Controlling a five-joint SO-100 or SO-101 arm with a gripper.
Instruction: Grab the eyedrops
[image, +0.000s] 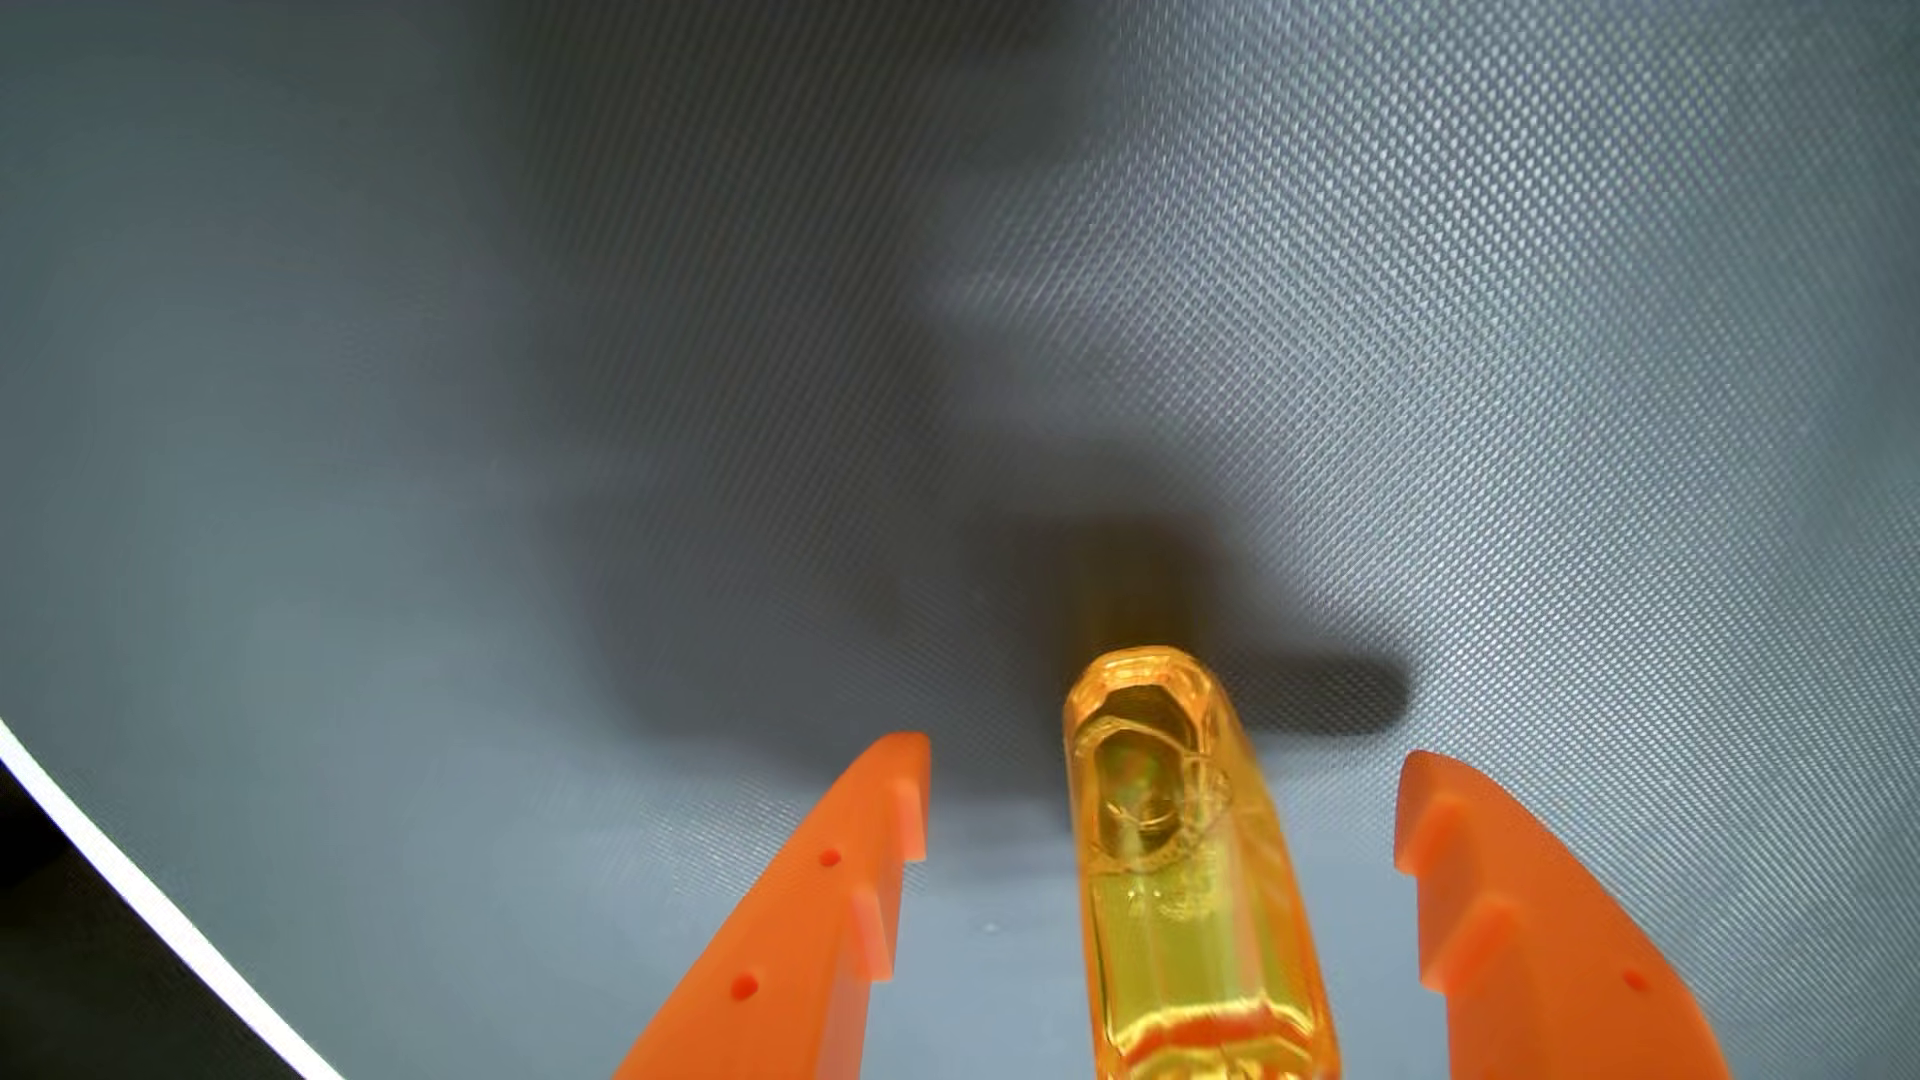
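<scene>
— Orange two-finger plastic hand: we record it spread wide, gripping nothing.

— And the translucent amber eyedrop bottle?

— We find it between the fingers, touching neither, on the grey woven-textured bench.

In the wrist view the gripper enters from the bottom edge with its two orange fingers spread wide apart. Each finger tapers to a tip, with ribbed inner faces and small holes along the sides.
</scene>
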